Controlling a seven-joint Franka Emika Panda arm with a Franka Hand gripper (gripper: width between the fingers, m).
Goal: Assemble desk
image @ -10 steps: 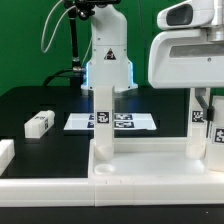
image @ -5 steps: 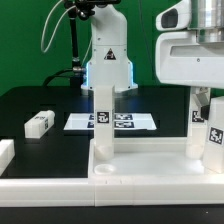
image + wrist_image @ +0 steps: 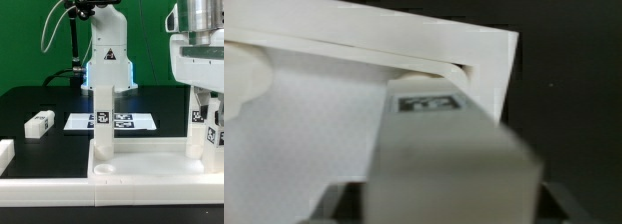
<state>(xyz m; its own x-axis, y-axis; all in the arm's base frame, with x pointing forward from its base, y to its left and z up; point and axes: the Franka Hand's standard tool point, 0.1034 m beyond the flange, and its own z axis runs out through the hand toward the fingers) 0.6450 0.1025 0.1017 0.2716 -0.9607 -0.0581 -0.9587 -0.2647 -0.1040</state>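
The desk's white tabletop [image 3: 150, 165] lies underside up at the front, its rim toward me. Three legs stand upright in it: one leg [image 3: 105, 120] toward the exterior view's left, and two tagged legs [image 3: 196, 135] on the right. My gripper [image 3: 205, 100] hangs over the nearer right leg, straddling its top. In the wrist view this leg [image 3: 446, 150] fills the space between my dark fingers [image 3: 340, 205], rising from a corner of the tabletop [image 3: 331, 110]. Blur hides whether the pads press on it. A loose leg [image 3: 38, 123] lies on the black table at the left.
The marker board [image 3: 128, 121] lies flat behind the tabletop, in front of the robot's base [image 3: 107, 60]. A low white bar [image 3: 5, 155] sits at the left edge. A round socket [image 3: 105, 171] shows in the tabletop's near corner.
My gripper's white body has turned above the nearer right leg. That leg has turned too; the other legs, tabletop and the loose leg have stayed put.
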